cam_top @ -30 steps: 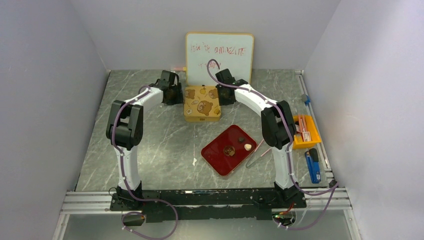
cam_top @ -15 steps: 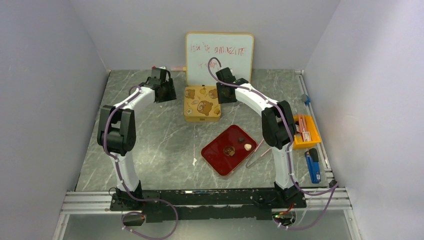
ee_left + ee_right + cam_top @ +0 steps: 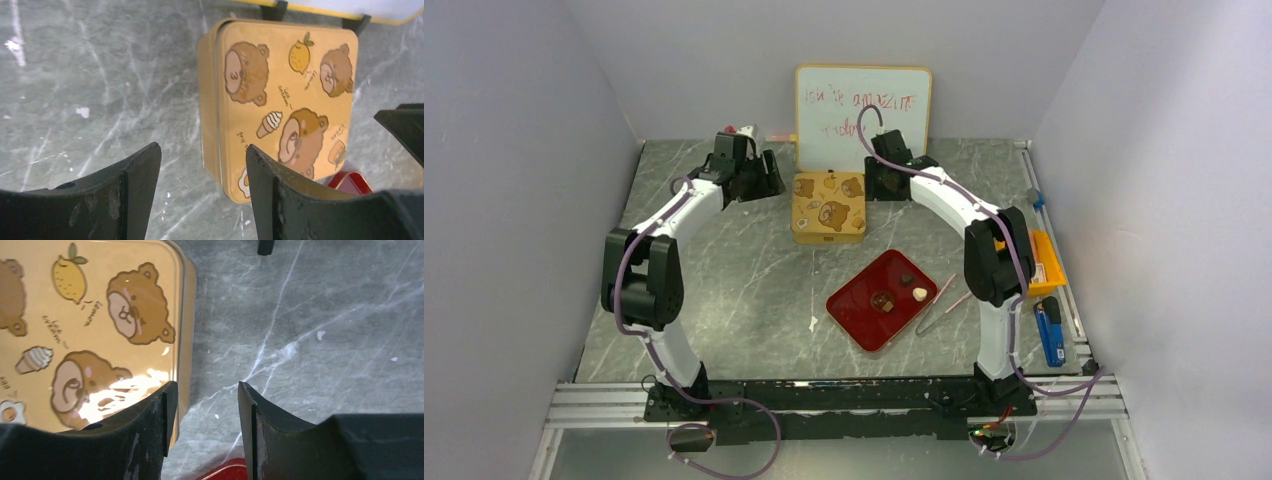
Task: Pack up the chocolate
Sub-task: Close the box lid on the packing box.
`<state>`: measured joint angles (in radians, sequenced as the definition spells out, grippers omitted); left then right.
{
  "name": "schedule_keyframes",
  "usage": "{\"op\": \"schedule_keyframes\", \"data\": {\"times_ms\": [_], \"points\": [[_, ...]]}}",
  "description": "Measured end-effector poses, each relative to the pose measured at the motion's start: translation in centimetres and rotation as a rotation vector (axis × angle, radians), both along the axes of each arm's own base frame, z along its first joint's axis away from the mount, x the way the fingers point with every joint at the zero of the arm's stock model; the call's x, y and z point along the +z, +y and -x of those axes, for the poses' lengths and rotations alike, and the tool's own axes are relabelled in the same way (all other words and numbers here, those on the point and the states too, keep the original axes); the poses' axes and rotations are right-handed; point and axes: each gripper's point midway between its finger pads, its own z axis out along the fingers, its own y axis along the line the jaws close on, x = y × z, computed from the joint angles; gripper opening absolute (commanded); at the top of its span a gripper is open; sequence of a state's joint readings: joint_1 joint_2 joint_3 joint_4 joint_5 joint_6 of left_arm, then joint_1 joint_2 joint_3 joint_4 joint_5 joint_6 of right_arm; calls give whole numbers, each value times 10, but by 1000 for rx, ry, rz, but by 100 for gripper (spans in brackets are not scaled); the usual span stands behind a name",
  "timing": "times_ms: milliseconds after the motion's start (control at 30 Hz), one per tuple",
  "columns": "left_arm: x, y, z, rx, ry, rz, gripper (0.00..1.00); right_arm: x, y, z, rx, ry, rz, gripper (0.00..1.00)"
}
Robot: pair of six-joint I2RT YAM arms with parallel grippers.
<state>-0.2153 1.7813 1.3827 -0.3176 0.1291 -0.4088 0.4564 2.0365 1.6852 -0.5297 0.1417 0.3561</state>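
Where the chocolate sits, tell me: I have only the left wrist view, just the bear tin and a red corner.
Observer: Three chocolate pieces lie on the red tray, nearer the arm bases than the tin.
Operator: Report the right gripper.
Observer: The right gripper is open, nothing between its fingers, just right of the tin.
Operator: Name anything beside the tray.
Observer: Pink tweezers lie along its right side.

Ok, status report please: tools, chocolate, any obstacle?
Left tool open, right tool open, both empty beside tin. Three chocolate pieces on red tray. Tin lid closed.
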Motion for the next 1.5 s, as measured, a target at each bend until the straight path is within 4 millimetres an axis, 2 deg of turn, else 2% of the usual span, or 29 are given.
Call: {"op": "schedule_keyframes", "data": {"times_ms": [133,367,533,1167,1500], "points": [[-5,-12,9,-56,23,39,67,5,5,3,11,-8,-61,50],[-7,-38,23,-155,41,65,67,-3,9,10,20,17,-96,50],[-8,-48,28,-193,45,62,67,-5,10,11,25,23,-100,50],[-23,-50,37,-216,83,38,65,-12,2,13,2,31,-66,48],[-41,-49,40,-214,123,27,65,-42,-9,36,-3,107,-29,47]]}}
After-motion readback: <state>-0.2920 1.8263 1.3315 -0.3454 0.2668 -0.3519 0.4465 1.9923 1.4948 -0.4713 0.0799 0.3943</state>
